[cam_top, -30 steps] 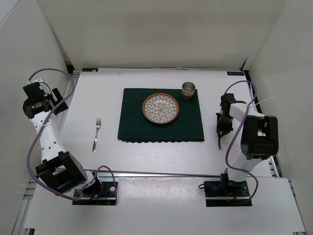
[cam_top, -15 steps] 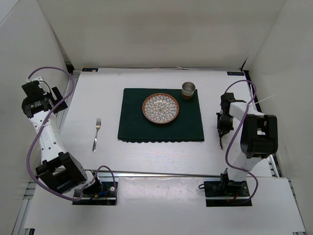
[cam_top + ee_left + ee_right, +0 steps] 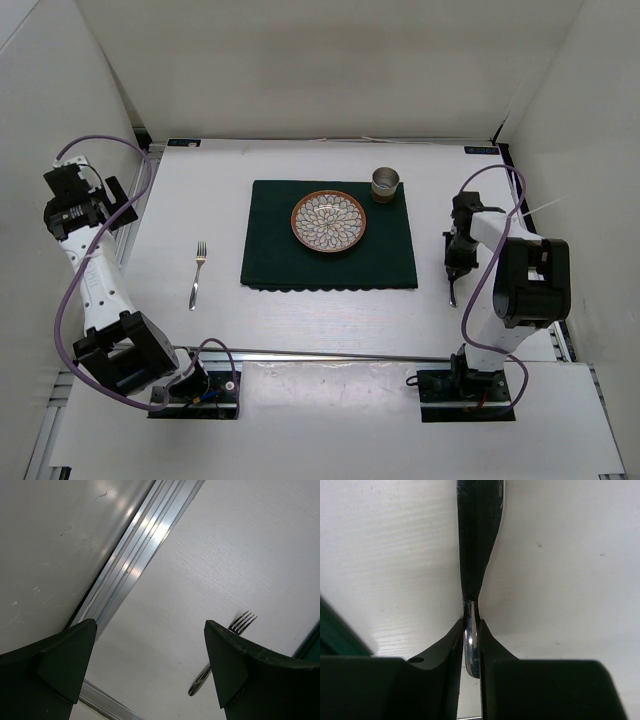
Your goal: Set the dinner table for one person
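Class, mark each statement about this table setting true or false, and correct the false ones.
1. The plate sits on the green placemat. True.
2. The fork lies on the placemat. False: it lies on the bare table, left of the placemat.
3. The right gripper is shut on a metal utensil. True.
4. The left gripper holds the fork. False: it is open and empty.

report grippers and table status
Left gripper open, empty. Right gripper shut on metal utensil, right of placemat. Dinner table: plate and cup on placemat, fork left. No obstruction.
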